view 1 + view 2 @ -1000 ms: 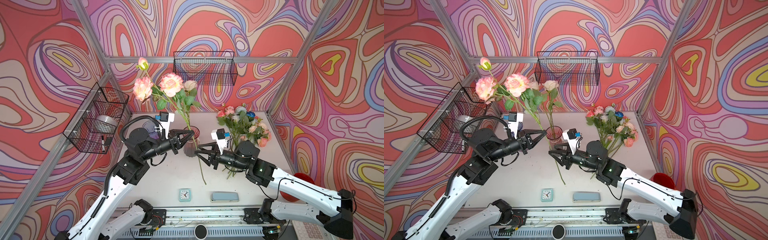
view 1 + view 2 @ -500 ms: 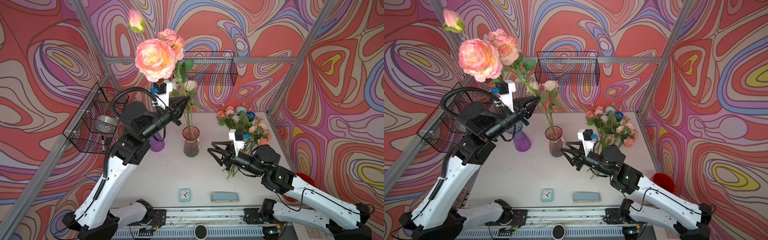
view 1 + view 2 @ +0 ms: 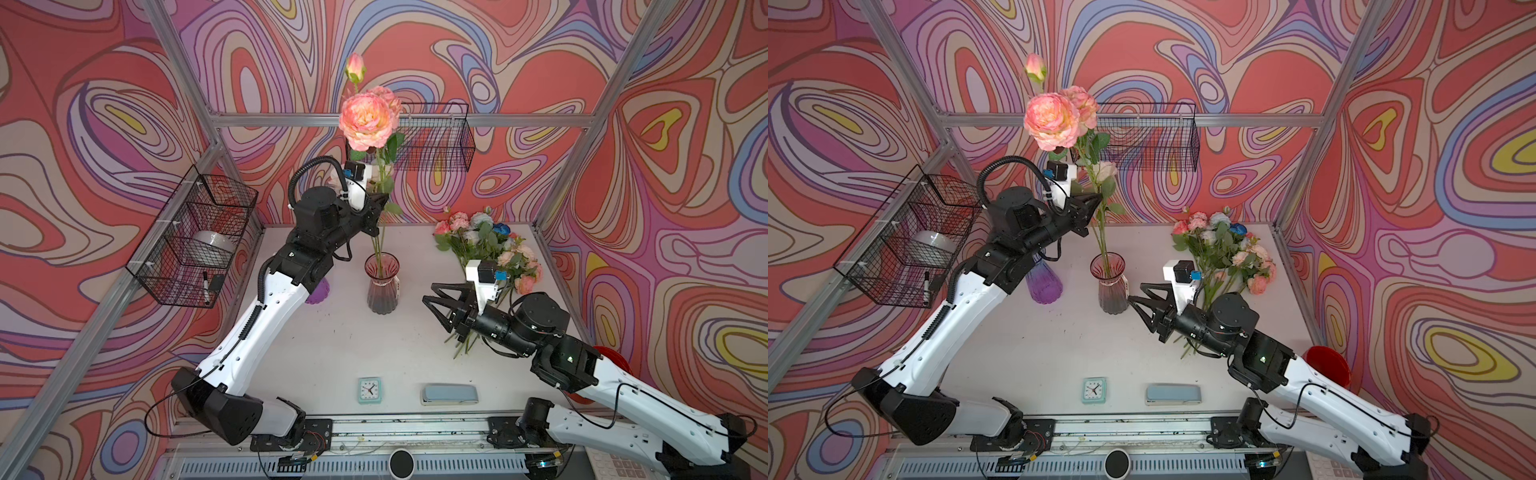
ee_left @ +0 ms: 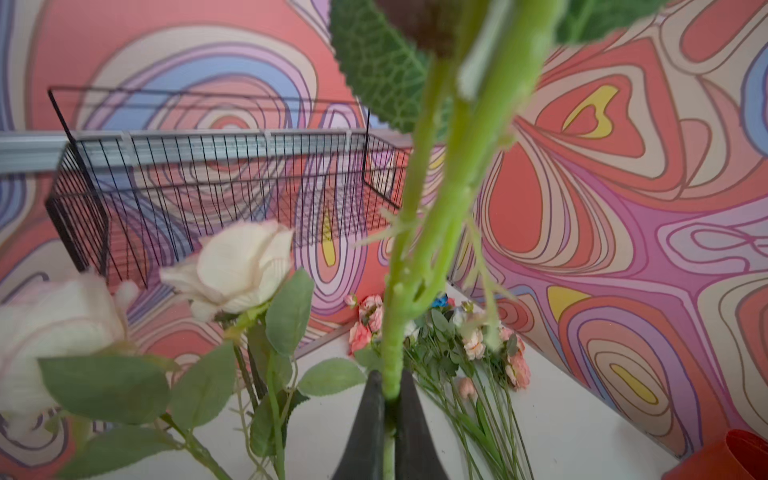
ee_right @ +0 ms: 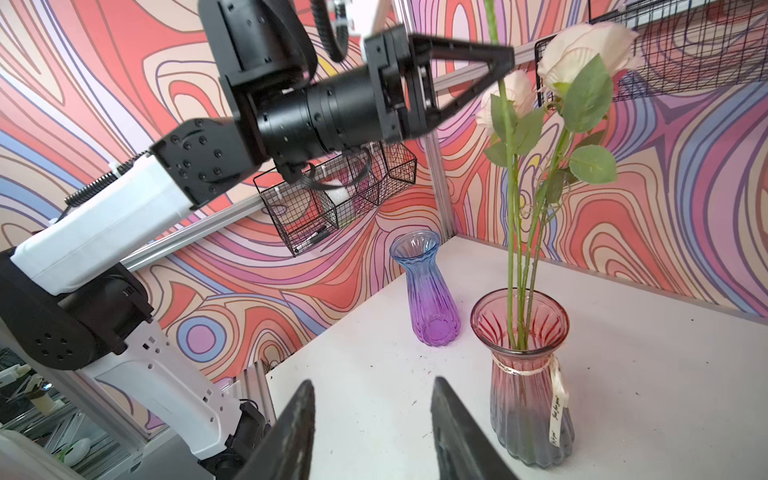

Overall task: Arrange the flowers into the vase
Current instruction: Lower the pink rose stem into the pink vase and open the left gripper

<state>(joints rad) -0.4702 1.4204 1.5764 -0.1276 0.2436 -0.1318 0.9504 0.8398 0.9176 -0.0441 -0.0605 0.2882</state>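
Left wrist view: left pincer [image 4: 390, 376] grips rose stem [image 4: 399, 316], its top cut off; right pincer [image 5: 374, 384] half-open.

On the table [image 3: 332, 340], the tagged vase [image 3: 382, 286] stands at the centre, with a second vase [image 3: 1044, 282] just beside it at 9 o'clock. The held rose [image 3: 365, 124] stands in the tagged vase among other roses [image 5: 582, 50], and the left gripper [image 3: 385, 199] is clamped on its stem above the rim. Loose flowers [image 3: 486, 245] lie at 2 o'clock. The right gripper [image 3: 428, 291] is at 3 o'clock, between the tagged vase and their stem ends. An alarm clock [image 3: 369, 390] sits at 6 o'clock, with an oblong case [image 3: 449, 394] at its 3. The back wire basket [image 3: 432, 141] hangs at 12. The side wire basket [image 3: 195, 241] hangs at 9, holding a white bowl [image 3: 214, 245] and marker [image 3: 205, 286].
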